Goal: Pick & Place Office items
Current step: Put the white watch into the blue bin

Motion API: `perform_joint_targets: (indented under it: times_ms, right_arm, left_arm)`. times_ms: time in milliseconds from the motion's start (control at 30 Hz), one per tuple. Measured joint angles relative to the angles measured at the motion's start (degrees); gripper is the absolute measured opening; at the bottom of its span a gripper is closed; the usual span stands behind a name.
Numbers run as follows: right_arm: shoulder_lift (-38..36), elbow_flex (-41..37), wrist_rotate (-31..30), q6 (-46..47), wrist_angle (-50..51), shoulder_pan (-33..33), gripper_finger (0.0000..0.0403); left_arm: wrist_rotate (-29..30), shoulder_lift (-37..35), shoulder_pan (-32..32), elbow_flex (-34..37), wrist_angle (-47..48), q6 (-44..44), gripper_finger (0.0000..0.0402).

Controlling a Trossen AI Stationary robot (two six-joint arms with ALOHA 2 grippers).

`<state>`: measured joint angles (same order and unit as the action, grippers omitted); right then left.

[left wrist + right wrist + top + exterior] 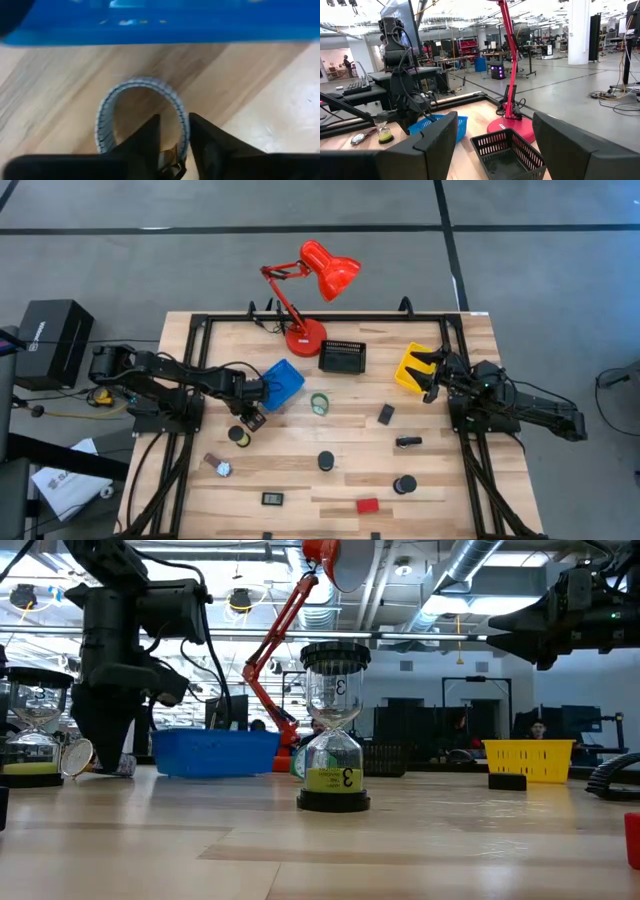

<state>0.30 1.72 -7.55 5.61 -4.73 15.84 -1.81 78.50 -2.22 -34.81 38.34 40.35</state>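
Left wrist view shows my left gripper (174, 131) nearly closed, fingers pinching the band of a wristwatch beside the blue bin (160, 22); it looks light, stiff, likely slippery.

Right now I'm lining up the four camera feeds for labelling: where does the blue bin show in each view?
High view: blue bin left of centre, beside the left tool.
Low view: left of middle, on the table.
Left wrist view: just beyond the left tool.
Right wrist view: far across the table, partly hidden by the right tool.
Shared landmark: the left arm, next to the bin everywhere.
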Motion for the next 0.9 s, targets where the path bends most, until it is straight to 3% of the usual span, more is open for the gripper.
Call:
perform_joint_targets:
  times_ms: [167,500,733,900]
  right_arm:
    - [0.0,0.0,0.0,0.0,-0.01,0.0,0.0249]
    - [0.0,0.0,0.01,0.0,0.02,0.0,0.0249]
    - [0.0,0.0,0.02,1.77,0.02,0.0,0.0249]
    - [0.0,0.0,0.0,1.97,-0.02,0.0,0.0249]
  left_arm:
    - [0.35,-0.38,0.0,-0.04,-0.58,-2.74,0.0012]
    - [11.83,-10.26,3.88,-4.92,-0.28,-5.57,0.0007]
    - [23.95,-18.85,7.41,-6.88,-0.46,-5.77,0.0007]
    - [34.69,-19.51,7.61,-6.86,-4.99,-7.91,0.0007]
